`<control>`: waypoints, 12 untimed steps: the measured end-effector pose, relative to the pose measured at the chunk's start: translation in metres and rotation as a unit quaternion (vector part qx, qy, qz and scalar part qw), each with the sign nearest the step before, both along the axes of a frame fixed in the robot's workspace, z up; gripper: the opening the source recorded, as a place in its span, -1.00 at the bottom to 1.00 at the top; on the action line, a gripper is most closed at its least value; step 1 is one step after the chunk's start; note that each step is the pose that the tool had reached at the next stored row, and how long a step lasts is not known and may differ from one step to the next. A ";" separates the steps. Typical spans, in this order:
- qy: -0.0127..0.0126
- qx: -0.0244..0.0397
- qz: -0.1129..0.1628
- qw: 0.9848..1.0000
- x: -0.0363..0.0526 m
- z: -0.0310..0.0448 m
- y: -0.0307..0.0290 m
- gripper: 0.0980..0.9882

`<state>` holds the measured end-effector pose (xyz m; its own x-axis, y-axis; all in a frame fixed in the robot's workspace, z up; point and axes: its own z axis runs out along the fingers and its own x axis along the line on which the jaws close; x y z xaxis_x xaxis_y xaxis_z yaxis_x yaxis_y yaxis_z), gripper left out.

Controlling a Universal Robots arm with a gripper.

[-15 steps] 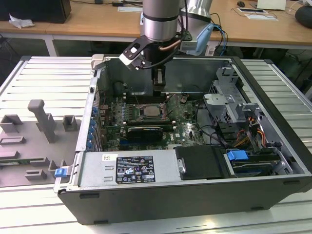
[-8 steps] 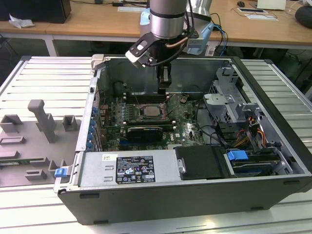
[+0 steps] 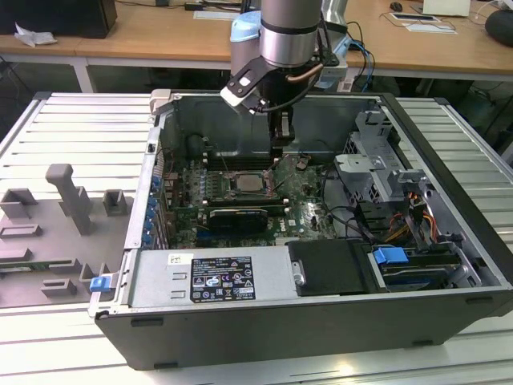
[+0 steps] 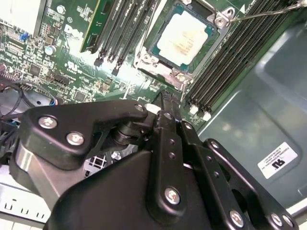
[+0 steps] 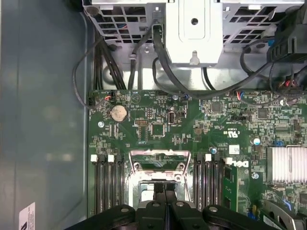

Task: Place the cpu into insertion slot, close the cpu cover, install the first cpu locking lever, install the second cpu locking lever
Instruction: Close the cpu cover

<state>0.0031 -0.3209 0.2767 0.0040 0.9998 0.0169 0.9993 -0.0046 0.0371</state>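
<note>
The cpu (image 4: 184,38) lies flat in the insertion slot (image 4: 154,48), its pale metal top showing; in the exterior view it sits mid-board (image 3: 247,184). The cpu cover (image 5: 157,160), a silvery frame with a window, appears tilted up at the socket's edge. A thin locking lever (image 4: 261,13) sticks out free beside the socket. My gripper (image 5: 164,190) hangs just above the socket's edge by the cover, fingers pressed together with nothing between them. It reaches down into the case (image 3: 280,149) in the exterior view, and its black fingers (image 4: 165,103) point at the socket's silvery hinge.
Memory slots (image 5: 108,184) flank the socket on both sides. Drive cages and cables (image 5: 192,33) crowd the case beyond the board. A heatsink (image 5: 287,165) and a black card (image 3: 234,216) sit nearby. The case walls (image 3: 264,297) ring the work area.
</note>
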 end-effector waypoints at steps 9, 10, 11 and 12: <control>0.000 0.000 0.037 0.999 0.0071 -0.0015 0.0000 -0.98; 0.000 0.000 0.037 0.999 0.0097 -0.0018 0.0000 -0.98; 0.000 0.000 0.037 0.999 0.0118 -0.0019 0.0001 -0.98; 0.000 0.000 0.037 0.999 0.0154 -0.0025 0.0001 -0.98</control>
<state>0.0185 -0.3207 0.2742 -0.0696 0.9974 0.0165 0.9969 0.0690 0.0366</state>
